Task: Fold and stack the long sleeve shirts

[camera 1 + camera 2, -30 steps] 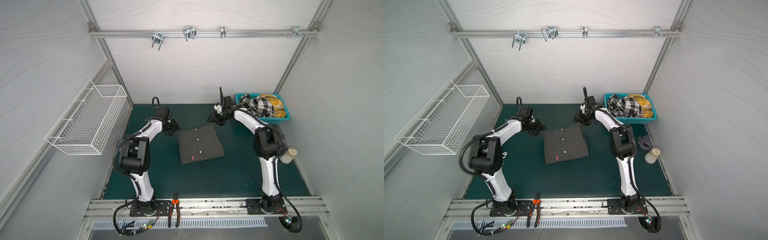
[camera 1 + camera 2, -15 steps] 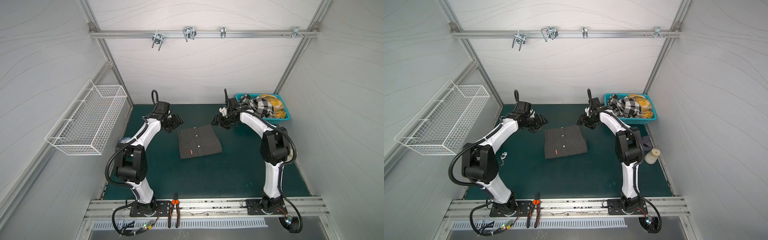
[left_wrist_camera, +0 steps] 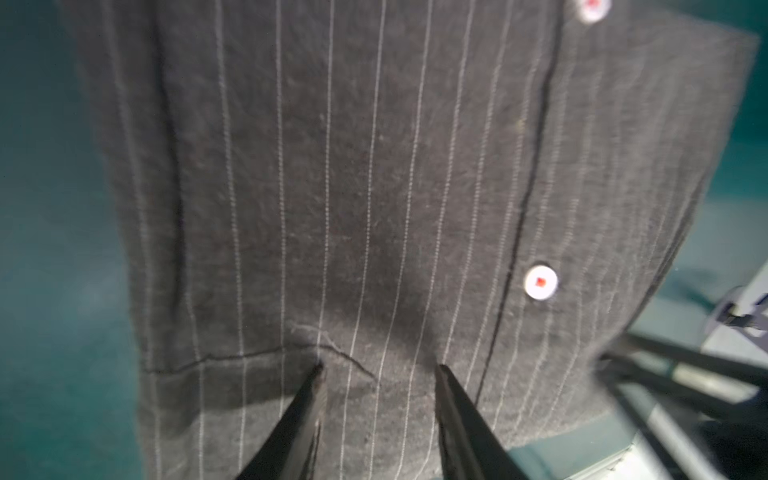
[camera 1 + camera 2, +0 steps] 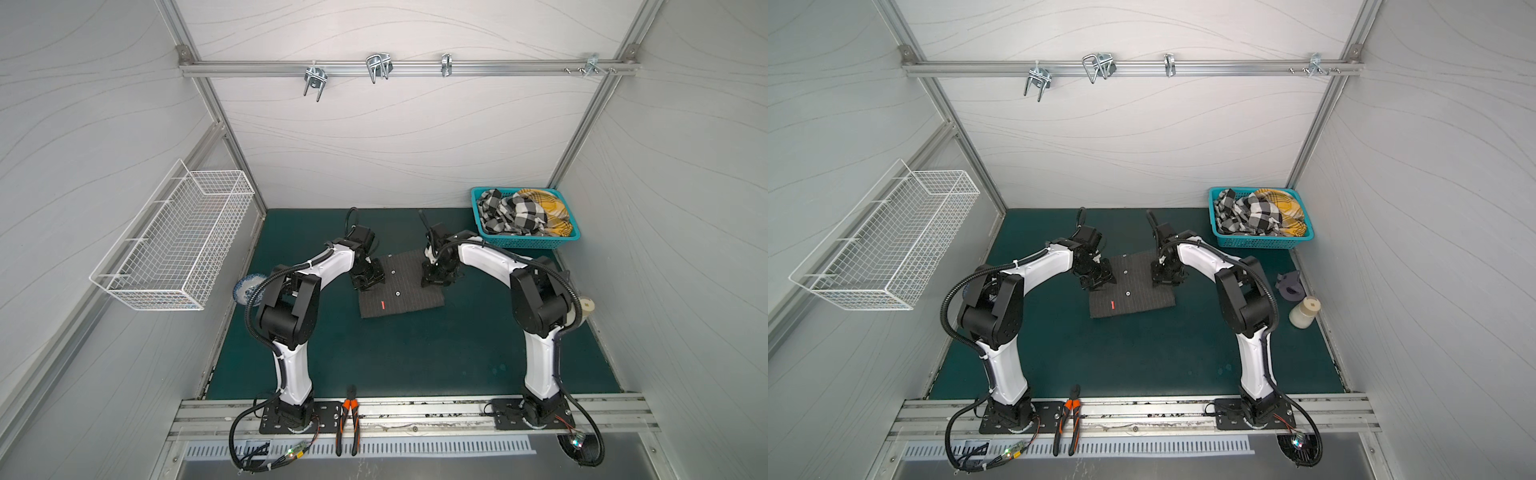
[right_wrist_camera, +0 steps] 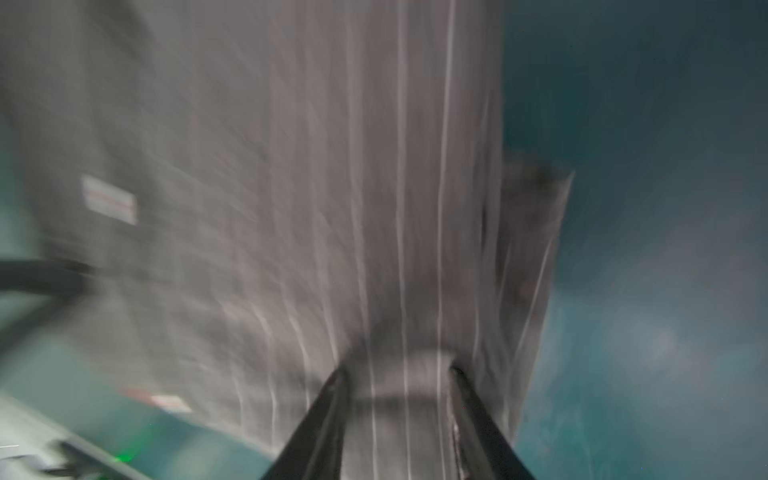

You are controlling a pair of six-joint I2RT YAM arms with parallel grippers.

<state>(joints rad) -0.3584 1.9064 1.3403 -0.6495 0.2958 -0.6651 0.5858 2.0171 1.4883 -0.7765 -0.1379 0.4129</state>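
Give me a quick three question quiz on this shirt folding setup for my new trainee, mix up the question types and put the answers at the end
1. True or false: the dark striped shirt lies folded on the green mat.
2. What fills the blue basket? A checked clothes; B cups; C nothing.
3. Which tool lies across the front rail?
Key: 1 true; 2 A; 3 pliers.

Things counted, by kind
One folded pinstriped shirt [image 4: 405, 291], one teal basket [image 4: 525, 242] (upper right), one wire basket [image 4: 174, 249], one pair of pliers [image 4: 348, 419].
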